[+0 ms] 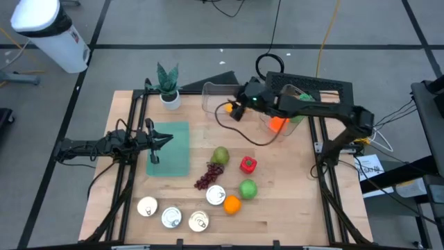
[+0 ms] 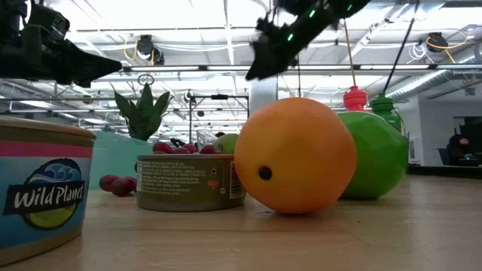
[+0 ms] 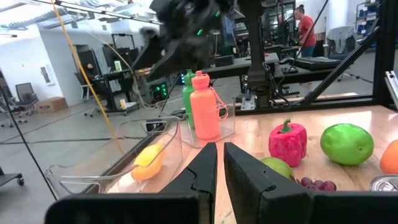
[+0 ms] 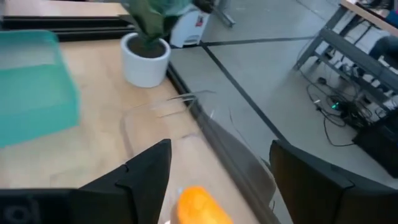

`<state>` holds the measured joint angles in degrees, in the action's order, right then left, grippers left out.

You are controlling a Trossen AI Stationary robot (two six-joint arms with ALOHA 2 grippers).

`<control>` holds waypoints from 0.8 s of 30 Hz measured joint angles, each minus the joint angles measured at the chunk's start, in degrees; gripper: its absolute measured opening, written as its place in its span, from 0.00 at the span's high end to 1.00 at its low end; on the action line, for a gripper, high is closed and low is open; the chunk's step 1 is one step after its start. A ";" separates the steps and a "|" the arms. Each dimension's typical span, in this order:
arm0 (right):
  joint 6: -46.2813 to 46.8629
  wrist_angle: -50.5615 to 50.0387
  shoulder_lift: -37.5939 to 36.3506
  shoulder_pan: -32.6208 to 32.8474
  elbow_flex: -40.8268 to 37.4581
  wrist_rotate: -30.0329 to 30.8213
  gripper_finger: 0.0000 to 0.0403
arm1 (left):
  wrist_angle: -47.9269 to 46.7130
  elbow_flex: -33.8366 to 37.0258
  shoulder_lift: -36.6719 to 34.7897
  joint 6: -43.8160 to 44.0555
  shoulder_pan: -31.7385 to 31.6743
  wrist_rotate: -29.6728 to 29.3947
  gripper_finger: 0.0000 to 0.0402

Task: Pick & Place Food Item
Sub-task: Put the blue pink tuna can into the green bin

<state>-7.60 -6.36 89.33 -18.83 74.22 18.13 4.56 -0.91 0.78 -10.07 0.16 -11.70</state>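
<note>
A yellow-orange food item [image 1: 227, 107] lies on the floor of a clear bin [image 1: 215, 94] at the table's far side; it also shows in the left wrist view [image 3: 149, 158] and the right wrist view [image 4: 199, 202]. My right gripper [image 4: 221, 148] hangs open above it, one finger on either side, clear of it [image 1: 237, 111]. My left gripper [image 3: 220, 155] is shut and holds nothing, hovering over the teal cutting board [image 1: 170, 148] on the left [image 1: 163, 141].
A pear [image 1: 220, 155], red pepper [image 1: 248, 164], grapes [image 1: 207, 177], green apple [image 1: 248, 188], orange [image 1: 232, 205] and several cans [image 1: 171, 217] lie at the table's middle and near side. Orange and green bottles [image 1: 277, 123] stand in a second clear bin. A potted plant [image 1: 168, 87] stands far left.
</note>
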 joint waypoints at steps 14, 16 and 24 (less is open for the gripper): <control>9.17 -20.34 -27.27 9.04 -9.84 17.59 0.52 | -0.02 0.00 0.01 0.01 -0.01 0.02 0.90; 10.59 -18.39 -31.38 9.81 -14.52 20.67 0.53 | 0.00 0.00 0.01 0.00 -0.01 0.01 0.90; 14.37 -5.31 -45.45 10.36 -34.90 22.28 0.59 | -0.02 0.00 0.02 0.00 -0.02 0.01 0.90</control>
<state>6.77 -11.67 43.88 -8.47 39.32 40.41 4.54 -0.90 0.80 -10.07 0.15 -11.69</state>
